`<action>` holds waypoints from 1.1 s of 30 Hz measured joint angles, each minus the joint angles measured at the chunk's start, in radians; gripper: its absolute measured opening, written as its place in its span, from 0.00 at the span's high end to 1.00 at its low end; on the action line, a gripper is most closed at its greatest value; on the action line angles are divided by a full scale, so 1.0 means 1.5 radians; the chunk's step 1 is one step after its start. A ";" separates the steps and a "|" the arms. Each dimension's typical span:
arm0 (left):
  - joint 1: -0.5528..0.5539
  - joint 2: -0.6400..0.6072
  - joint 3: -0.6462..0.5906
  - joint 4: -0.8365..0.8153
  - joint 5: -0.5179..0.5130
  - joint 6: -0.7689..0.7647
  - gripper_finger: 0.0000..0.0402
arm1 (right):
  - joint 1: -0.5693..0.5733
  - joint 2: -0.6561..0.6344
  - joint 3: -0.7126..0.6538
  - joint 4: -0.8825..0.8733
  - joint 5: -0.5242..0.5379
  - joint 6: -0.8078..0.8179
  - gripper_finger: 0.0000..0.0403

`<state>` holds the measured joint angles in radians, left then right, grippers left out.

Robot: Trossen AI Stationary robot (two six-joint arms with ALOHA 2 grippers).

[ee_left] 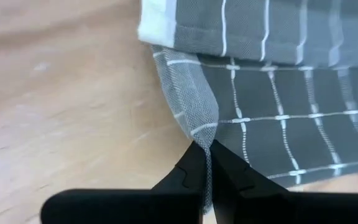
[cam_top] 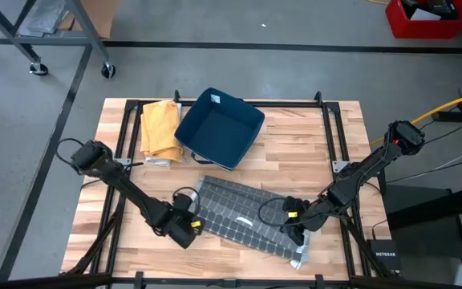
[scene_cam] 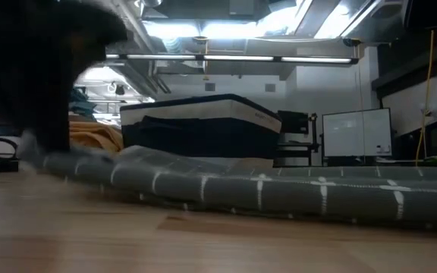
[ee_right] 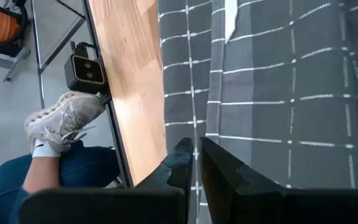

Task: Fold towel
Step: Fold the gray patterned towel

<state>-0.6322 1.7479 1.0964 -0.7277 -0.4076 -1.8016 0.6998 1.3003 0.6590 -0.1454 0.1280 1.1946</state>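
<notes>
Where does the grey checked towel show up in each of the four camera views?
High view: grey towel lies near the table's front edge, between both grippers.
Low view: it stretches across the middle.
Left wrist view: fills the upper right.
Right wrist view: fills the right.
Shared landmark: its white grid lines.

Wooden table (cam_top: 295, 152) with grey towel (cam_top: 239, 213), blue bin (cam_top: 219, 128), yellow cloth (cam_top: 159, 128).

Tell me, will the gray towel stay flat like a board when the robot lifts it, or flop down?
Probably flop. The gray towel already bunches into a soft ridge where the left gripper pinches its edge, so it looks limp. Being thin cloth, it seems light, and should sag between the left and right gripper.
</notes>
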 joint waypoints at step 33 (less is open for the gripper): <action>0.101 0.002 0.035 0.469 -0.005 0.334 1.00 | 0.000 -0.002 0.000 0.252 0.160 -0.177 0.91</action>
<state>-0.4806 1.7512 1.1496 -0.0237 -0.4150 -1.3004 0.6998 1.2980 0.6594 0.2325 0.3683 0.9295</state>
